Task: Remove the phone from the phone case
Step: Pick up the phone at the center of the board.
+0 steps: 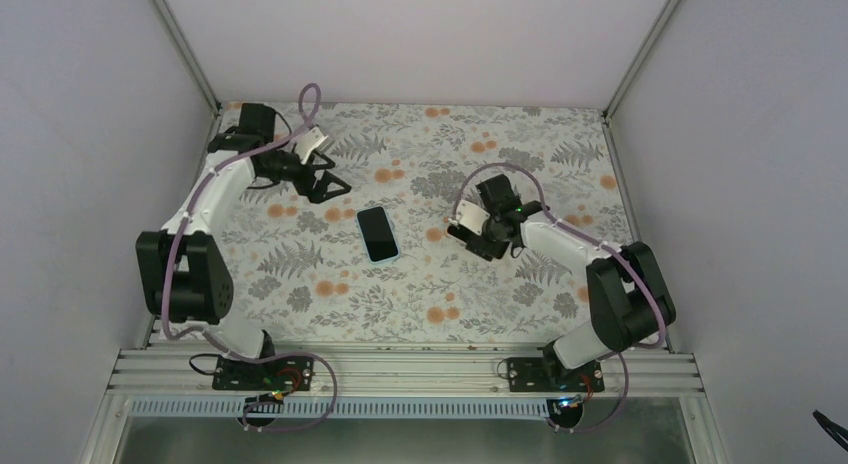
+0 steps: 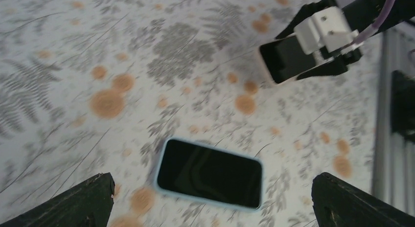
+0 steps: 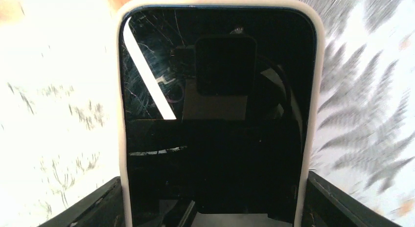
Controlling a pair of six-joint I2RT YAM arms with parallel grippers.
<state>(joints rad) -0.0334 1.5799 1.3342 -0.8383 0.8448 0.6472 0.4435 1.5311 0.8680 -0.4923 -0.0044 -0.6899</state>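
Left gripper (image 1: 334, 193) hangs fully open over the far-left of the table (image 1: 560, 154), holding nothing. Its wrist view looks down on a blue-cased phone (image 1: 378, 233) lying flat, screen up, mid-table, apart from both arms.

Right gripper (image 3: 214, 188) is further right, jaws closed across the long sides of the white-cased phone (image 3: 215, 114) near one end, lifting it off the table. The screen faces the wrist camera. The phone sits fully inside the white case (image 3: 121, 90), nothing peeled yet. We judge this held phone is the one being worked on.

Risks we flag:
- The grip is on the case rim, not the phone. If the rim flexes, the phone could pop out uncontrolled and drop onto the table.
- The hold is at one end only, so a push from the left gripper could pivot or slip the phone out of the jaws.
- Squeezing the sides clamps the case onto the phone and makes peeling harder.
- The left gripper could go for the blue-cased phone instead, since it lies closer.
- The arms meet mid-table, so finger collision is possible.
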